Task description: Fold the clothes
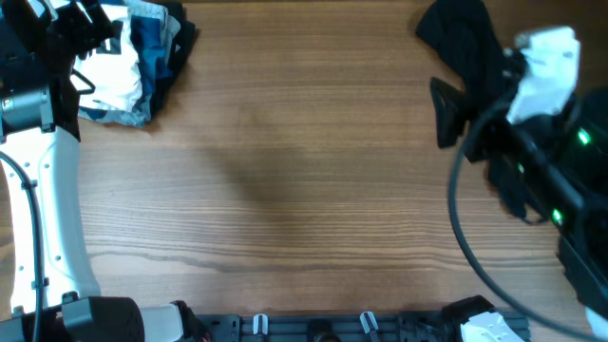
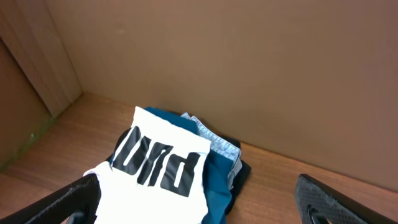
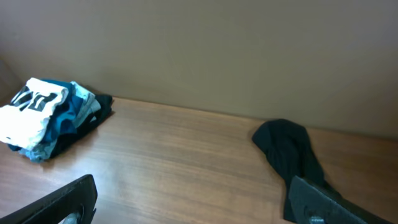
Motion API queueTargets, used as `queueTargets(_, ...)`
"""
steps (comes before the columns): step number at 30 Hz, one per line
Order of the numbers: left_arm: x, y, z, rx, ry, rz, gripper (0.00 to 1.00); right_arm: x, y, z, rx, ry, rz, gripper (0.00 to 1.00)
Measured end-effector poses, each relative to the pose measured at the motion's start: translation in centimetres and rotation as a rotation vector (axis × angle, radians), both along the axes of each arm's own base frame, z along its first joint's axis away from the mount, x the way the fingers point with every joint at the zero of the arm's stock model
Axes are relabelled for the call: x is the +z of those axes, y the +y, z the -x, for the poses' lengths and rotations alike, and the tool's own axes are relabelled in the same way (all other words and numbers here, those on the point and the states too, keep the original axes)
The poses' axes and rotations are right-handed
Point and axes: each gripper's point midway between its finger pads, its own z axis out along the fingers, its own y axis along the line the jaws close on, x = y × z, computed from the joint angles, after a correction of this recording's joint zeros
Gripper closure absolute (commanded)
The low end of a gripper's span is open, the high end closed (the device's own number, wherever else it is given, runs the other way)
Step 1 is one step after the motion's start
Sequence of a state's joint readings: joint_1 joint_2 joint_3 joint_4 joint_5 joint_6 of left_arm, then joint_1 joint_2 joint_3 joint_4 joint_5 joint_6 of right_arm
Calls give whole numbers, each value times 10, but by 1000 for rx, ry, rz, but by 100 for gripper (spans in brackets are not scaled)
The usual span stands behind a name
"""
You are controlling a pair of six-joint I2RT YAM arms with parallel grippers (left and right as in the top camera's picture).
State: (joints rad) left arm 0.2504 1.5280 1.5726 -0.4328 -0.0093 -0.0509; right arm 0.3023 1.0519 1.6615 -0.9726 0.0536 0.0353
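The clothes, a white shirt with bold black lettering, lie crumpled on top of a small pile at the table's far left corner. My left gripper hovers high above that pile, open, with its fingers on either side of the shirt and not touching it. My right gripper is open over bare wood at the far right. From there the shirt shows far off to the left.
Under the white shirt lie a blue garment, a light grey one and a dark one. A plain black garment lies crumpled at the back right, beside my right fingers. A brown wall runs along the back edge.
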Motion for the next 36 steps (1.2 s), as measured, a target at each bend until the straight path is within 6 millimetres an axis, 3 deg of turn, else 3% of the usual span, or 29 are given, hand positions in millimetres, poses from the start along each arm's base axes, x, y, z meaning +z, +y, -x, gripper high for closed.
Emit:
queueTargets(5, -3, 0, 1, 0, 12, 3, 0, -7, -6, 19, 0, 36, 11, 0)
queueTargets(15, -3, 0, 1, 0, 13, 3, 0, -42, -6, 20, 0, 182, 57, 0)
queueTargets(20, -3, 0, 1, 0, 12, 3, 0, -45, -6, 16, -7, 188, 62, 0)
queueTargets(29, -3, 0, 1, 0, 12, 3, 0, -45, -8, -14, -48, -73, 50, 0)
queueTargets(36, -3, 0, 1, 1, 12, 5, 0, -88, -15, 3, -55, -234, 35, 0)
